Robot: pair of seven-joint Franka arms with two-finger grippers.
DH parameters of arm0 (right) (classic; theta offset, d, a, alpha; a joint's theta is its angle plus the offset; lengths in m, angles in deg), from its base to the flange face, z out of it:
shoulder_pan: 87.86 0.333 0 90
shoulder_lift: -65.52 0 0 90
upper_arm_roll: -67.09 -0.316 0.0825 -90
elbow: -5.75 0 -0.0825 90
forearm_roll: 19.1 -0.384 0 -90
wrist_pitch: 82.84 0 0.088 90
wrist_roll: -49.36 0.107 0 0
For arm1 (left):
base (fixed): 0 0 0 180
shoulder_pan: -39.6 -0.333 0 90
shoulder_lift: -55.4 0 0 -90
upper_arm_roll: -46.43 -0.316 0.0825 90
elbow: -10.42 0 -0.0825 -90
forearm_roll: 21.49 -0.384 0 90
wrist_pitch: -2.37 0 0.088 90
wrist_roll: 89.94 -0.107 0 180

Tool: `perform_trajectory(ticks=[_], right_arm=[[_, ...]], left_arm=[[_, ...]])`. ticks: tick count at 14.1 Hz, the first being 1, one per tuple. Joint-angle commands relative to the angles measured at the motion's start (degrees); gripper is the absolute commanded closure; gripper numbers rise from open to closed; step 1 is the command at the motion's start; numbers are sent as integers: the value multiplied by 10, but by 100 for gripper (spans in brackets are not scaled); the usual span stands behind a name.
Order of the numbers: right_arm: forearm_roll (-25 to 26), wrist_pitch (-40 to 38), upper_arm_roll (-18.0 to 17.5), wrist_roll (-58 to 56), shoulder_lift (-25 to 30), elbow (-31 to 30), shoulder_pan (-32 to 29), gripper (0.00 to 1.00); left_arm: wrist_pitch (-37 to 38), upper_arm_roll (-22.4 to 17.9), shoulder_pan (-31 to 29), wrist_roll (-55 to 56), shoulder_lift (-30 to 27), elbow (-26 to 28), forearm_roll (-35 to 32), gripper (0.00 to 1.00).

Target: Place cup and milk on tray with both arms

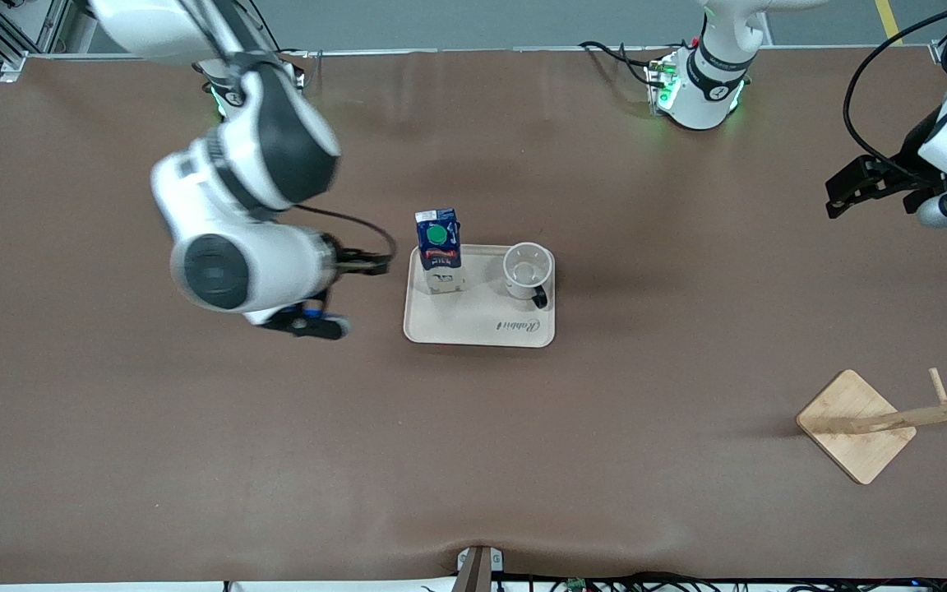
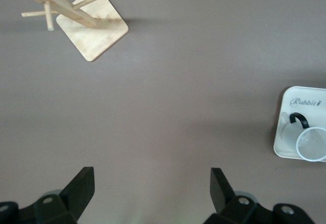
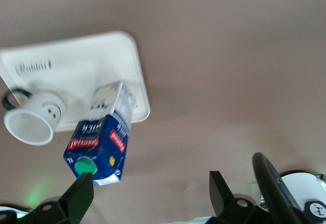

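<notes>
Hovering over bare table toward the right arm's end, the right gripper sits just beside the tray, up in the air and holding nothing. Its two black fingers stand wide apart in the right wrist view, with nothing held between them.

Next to that gripper, on the tray, stands the milk, upright, its round green cap near the top. It occupies the tray's corner closest to the right gripper, on the side farther from the front camera. The right wrist view shows the milk below the fingers, not in their grip.

Beside the milk, on the same tray, stands the cup, upright and open at the top (its black handle points toward the front camera). Cup and milk are apart, not touching. The script word on the tray lies nearer the front camera than both.

Well apart from the tray, toward the left arm's end of the table, a wooden stand rests on its square base.

Above that end of the table hangs the left gripper, raised and waiting. Its fingers are spread wide with nothing held, and the left wrist view shows the cup and tray well off from it.
</notes>
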State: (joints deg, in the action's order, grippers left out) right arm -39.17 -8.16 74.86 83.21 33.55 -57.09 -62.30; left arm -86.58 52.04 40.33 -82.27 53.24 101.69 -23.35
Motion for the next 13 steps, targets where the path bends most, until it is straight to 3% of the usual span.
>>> perform_trajectory(ticks=[1, 2, 5, 7, 10, 13], right_arm=[[3, -13, -11, -26, 63, -4, -80, 0], [12, -14, -9, -54, 85, -4, -97, 0], [167, -32, -15, -127, 156, -53, -99, 0], [171, -16, -13, -130, 213, -115, -114, 0], [187, 70, -12, -138, 303, -238, -119, 0], [188, 84, -12, -214, 316, -255, -161, 0]], left_arm=[[10, 11, -5, -30, -10, 2, 11, 0], [11, 11, -5, -43, -13, 3, 11, 0], [24, 11, -5, -43, -18, 4, 11, 0], [26, 12, -4, -43, -21, 3, 11, 0], [26, 16, -3, -38, -18, 4, 11, 0], [25, 19, -3, -38, -16, 5, 11, 0]])
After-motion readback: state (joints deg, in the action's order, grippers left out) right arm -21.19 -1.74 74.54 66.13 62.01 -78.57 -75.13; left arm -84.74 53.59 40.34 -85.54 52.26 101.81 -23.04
